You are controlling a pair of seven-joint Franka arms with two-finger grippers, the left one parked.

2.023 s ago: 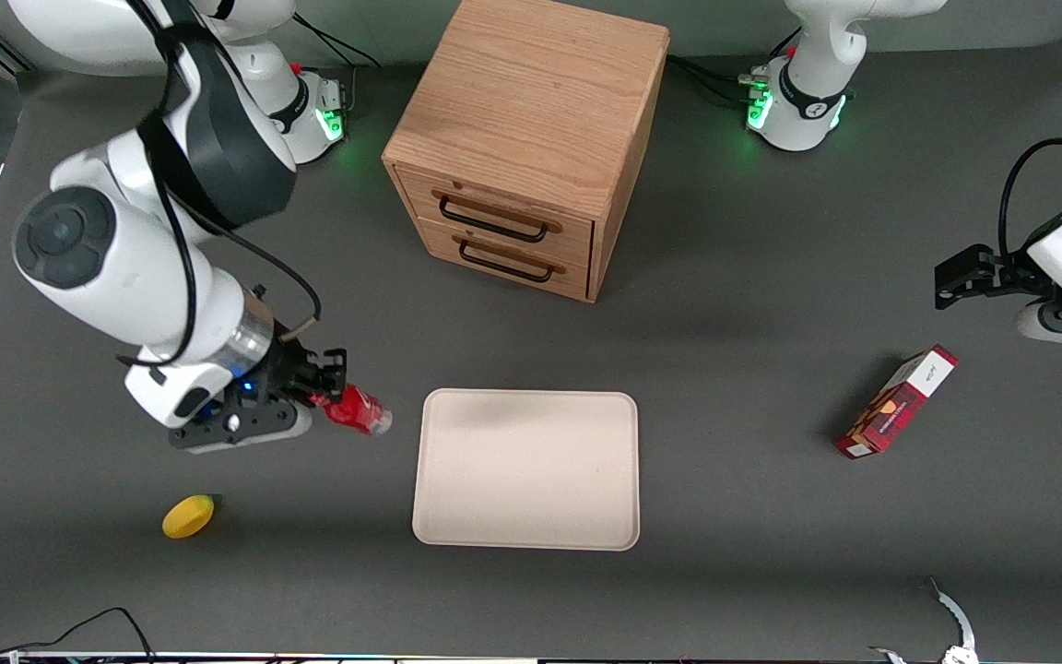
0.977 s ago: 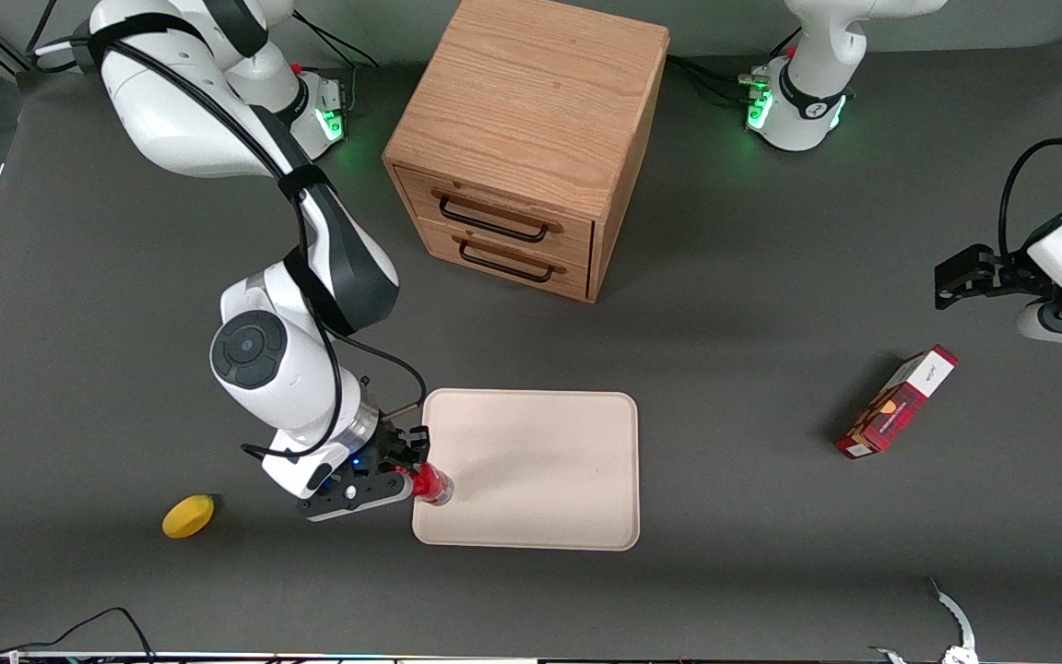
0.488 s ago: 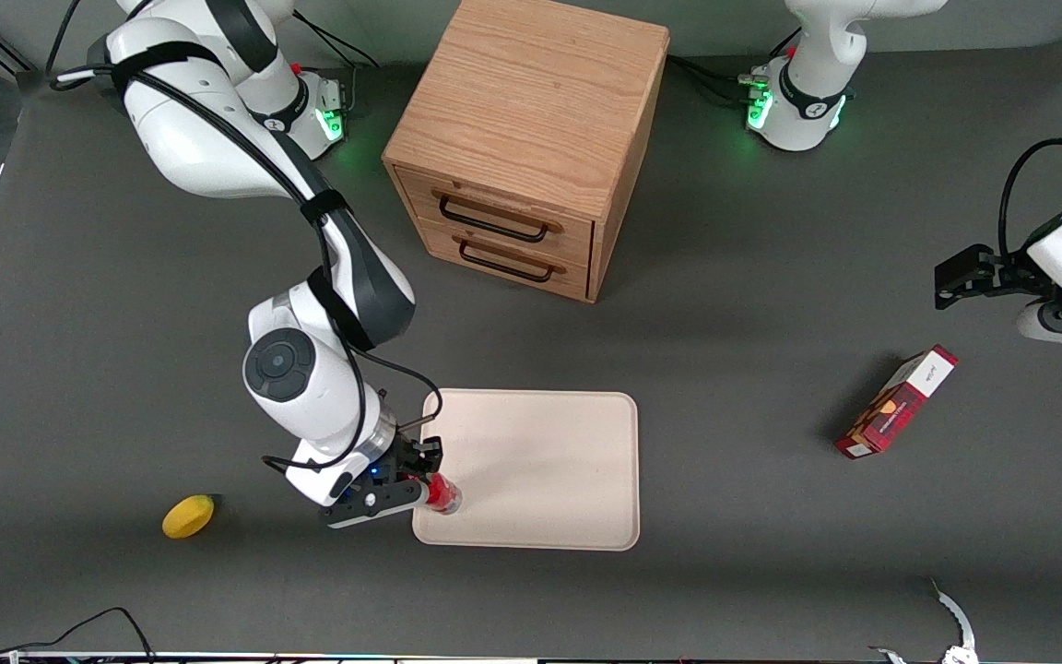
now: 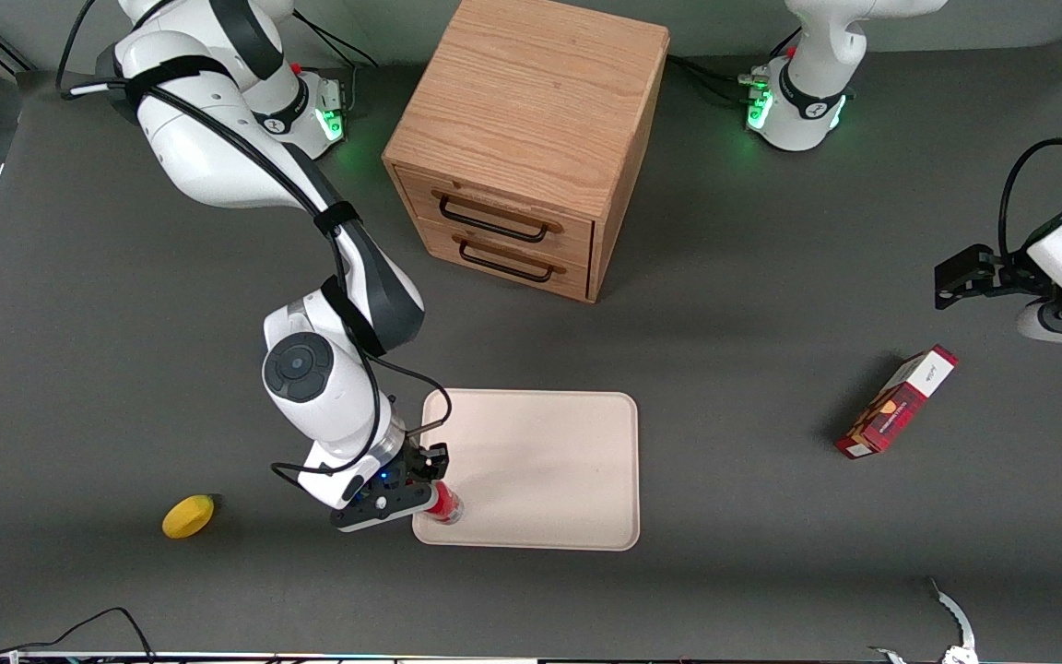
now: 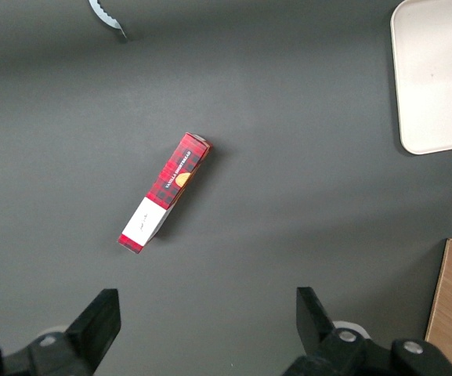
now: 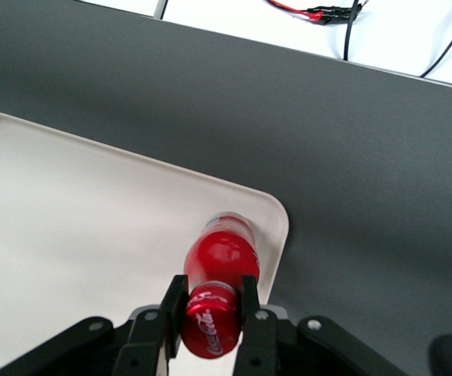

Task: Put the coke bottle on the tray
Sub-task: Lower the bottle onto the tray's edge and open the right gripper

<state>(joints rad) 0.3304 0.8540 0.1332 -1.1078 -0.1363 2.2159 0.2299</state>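
Clamped on the bottle's red cap, my hand sits low over the tray's corner nearest the front camera, at my working end. Both fingers press the cap from either side, so the bottle is held firm. Its body points down and away from my wrist, with its clear base at the tray surface just inside the rounded corner; from the wrist view it looks to be touching, though I cannot be sure it rests there. In the front view the bottle shows only as a small red patch by the hand, right at the tray's edge, a little tilted rather than dead upright.

The tray is pale cream with a low rim and rounded corners, lying flat on the dark grey counter. Nothing but the bottle is over it.

On the counter toward my end, well apart from the tray, lies a yellow fruit. Farther from the front camera than the tray stands a wooden cabinet with two drawers, both closed, each with a dark handle. Toward the parked arm's end lies a red-and-white carton on its side, well apart from the tray.
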